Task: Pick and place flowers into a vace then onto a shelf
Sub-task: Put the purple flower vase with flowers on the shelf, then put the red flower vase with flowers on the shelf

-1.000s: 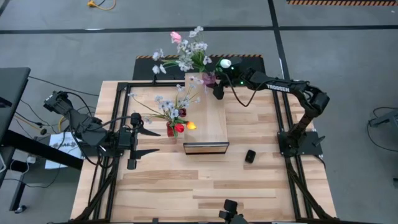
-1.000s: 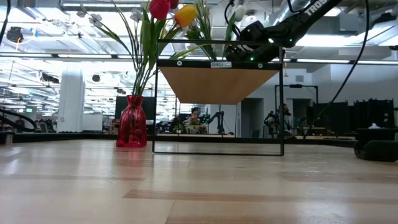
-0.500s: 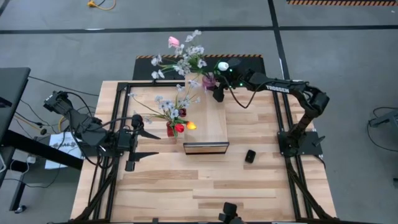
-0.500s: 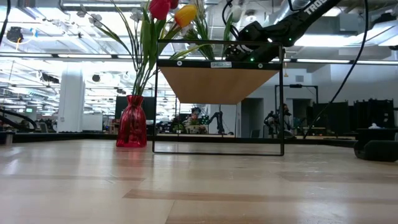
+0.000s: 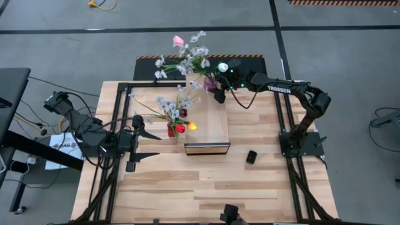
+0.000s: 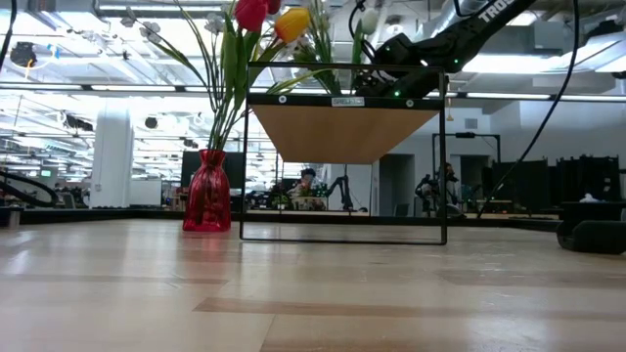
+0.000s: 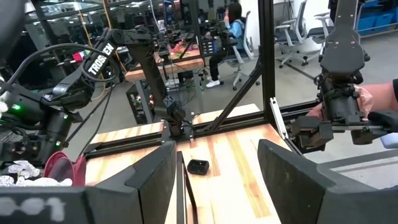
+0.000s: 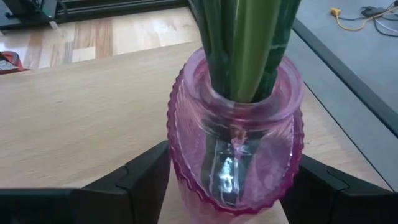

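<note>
Right gripper (image 8: pixel 227 186) is opening around a pink ribbed glass vase (image 8: pixel 235 149), one finger on each side; green stems (image 8: pixel 245 43) stand in its mouth. The vase sits over the far end of the shelf (image 5: pixel 211 122) (whether it touches the plank cannot be told). A red vase (image 6: pixel 207 192) of tulips (image 6: pixel 264 15) stands on the table beside the shelf. Left gripper (image 5: pixel 139 150) waits at the table's left side, fingers spread and empty.

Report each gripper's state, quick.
Left gripper: open, holding nothing, beside the red vase.
Right gripper: opening around the pink vase of flowers, on the shelf.
</note>
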### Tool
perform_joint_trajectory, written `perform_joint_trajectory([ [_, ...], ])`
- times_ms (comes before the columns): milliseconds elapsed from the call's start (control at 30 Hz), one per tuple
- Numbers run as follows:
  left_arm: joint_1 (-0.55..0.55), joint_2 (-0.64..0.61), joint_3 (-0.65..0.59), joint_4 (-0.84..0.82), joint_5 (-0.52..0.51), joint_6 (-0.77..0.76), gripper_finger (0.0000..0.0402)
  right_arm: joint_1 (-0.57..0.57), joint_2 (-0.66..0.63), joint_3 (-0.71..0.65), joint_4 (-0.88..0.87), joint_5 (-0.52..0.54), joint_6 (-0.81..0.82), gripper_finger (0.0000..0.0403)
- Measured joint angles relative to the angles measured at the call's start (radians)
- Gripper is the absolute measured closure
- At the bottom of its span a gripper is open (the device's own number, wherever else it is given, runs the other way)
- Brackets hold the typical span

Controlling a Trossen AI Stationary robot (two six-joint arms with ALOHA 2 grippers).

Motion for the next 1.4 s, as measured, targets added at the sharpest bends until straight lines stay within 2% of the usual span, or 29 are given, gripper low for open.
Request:
perform_joint_trajectory([
  [400,0.000,0.000,0.000,0.000,0.000,-0.008,0.0184,0.000,-0.001,0.000,-0.034,0.003,-0.020,0.0147],
  [667,0.000,0.000,0.000,0.000,0.000,-0.009,0.0184,0.000,-0.064,0.000,-0.081,0.003,-0.051,0.0147],
  [1100,0.000,0.000,0.000,0.000,0.000,-0.017,0.0184,-0.001,-0.207,0.000,-0.357,0.007,-0.082,0.0147],
  [1400,0.000,-0.002,0.000,0.050,-0.013,-0.027,0.0184,-0.003,-0.341,0.000,-0.580,0.060,-0.078,0.0147],
])
